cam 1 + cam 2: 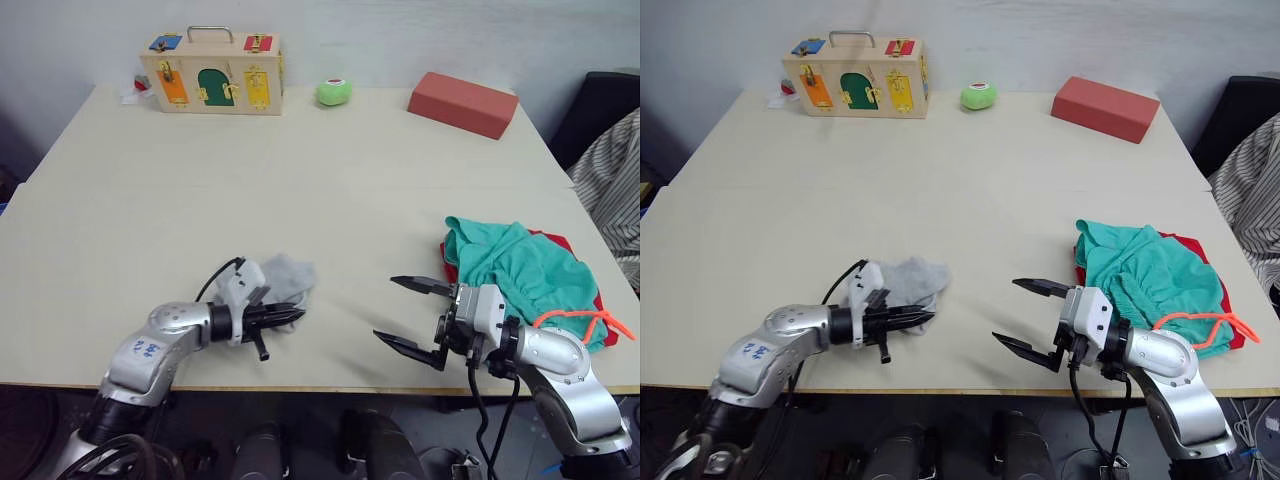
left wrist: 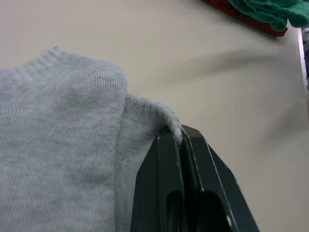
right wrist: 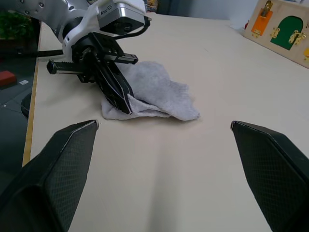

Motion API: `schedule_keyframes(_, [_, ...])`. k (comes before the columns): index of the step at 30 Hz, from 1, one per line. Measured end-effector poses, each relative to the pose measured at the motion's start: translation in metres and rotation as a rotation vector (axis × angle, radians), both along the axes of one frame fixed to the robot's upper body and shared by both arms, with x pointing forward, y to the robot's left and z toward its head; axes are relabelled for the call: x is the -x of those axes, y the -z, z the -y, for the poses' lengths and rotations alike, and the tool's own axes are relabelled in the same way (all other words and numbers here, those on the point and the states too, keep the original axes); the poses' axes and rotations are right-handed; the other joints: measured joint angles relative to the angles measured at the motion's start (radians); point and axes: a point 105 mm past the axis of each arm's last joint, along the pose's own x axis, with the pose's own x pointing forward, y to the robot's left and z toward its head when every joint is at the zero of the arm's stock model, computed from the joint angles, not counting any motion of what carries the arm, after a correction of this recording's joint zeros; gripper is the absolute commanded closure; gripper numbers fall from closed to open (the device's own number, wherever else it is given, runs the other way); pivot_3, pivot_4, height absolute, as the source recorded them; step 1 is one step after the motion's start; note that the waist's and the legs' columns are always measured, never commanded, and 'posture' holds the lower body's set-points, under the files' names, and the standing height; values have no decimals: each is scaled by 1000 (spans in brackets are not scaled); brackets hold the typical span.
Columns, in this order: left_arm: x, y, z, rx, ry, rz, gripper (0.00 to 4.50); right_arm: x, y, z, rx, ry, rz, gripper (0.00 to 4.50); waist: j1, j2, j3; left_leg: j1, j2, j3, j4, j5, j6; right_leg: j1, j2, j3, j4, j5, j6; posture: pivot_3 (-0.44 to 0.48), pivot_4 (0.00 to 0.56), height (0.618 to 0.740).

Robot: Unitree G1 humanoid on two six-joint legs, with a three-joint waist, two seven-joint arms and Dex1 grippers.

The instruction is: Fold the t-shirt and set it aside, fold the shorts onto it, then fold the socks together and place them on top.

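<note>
From the left eye view, the left gripper [image 1: 290, 318] lies low over the front of the desk [image 1: 300, 190], its jaws pinched together on the near edge of the socks [image 1: 283, 276], a small grey heap resting on the desk just behind and around the jaw tips. The right gripper [image 1: 412, 317] hovers at the front right with its jaws spread wide apart and nothing between them, pointing toward the left gripper across a bare stretch of desk. Just behind the right gripper's wrist the shorts [image 1: 520, 268] lie bunched on top of the t-shirt [image 1: 560, 243], whose red edge shows beside the teal cloth, and the orange drawstring [image 1: 585, 321] trails off by the forearm. Far beyond both jaws, along the back edge, stand a wooden latch box [image 1: 212, 74], a green ball [image 1: 334, 92] and a red block [image 1: 463, 103]. The right eye view gives the same layout. In the left wrist view the two black fingers [image 2: 164, 193] are closed flat against each other with a fold of grey sock caught at their tips, the rest of the sock spreading to one side of them; the red and teal cloth lies far ahead. In the right wrist view the open jaws frame the socks and the left gripper clamped on them, well ahead of the fingertips.
</note>
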Motion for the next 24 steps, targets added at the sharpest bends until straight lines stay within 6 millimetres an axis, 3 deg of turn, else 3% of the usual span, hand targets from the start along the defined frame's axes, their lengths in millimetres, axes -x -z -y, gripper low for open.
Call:
schedule_keyframes(4, [3,-1,24,25,73,-24,3470,4,10,4,52,39,-70,0,-1,0,0,0,0,0,0,0,0,0,0,0,0,0,1,0,150,740])
schedule_keyframes(8, [6,-9,29,53,118,9,2211,3,19,10,61,112,-143,0,-2,0,0,0,0,-1,0,1,-1,0,0,0,0,0,1,0,150,740])
schedule_keyframes(11, [17,-34,26,142,206,52,2211,3,15,9,57,131,-139,0,-2,0,0,0,1,-1,0,1,-1,1,1,0,0,0,1,0,150,740])
schedule_keyframes(14, [23,-57,2,163,255,68,2211,2,12,4,48,134,-140,0,-5,0,0,0,2,-1,0,1,-2,0,3,1,0,-1,0,0,150,740])
schedule_keyframes(17, [9,-72,-29,106,204,131,2211,1,11,-11,48,92,-137,0,-3,0,0,1,4,-1,0,0,-2,1,8,3,-1,-1,0,0,150,740])
schedule_keyframes(20, [-17,-72,-64,-30,118,203,2211,4,15,-32,74,19,-118,0,-3,0,0,1,6,-1,0,-2,-2,0,11,4,-2,-1,-1,0,150,740])
schedule_keyframes(24, [-46,-53,-95,-216,62,281,2211,-2,27,-54,105,-26,-109,0,-3,0,0,-1,7,0,0,0,-5,-2,12,4,-2,-2,-3,0,150,740])
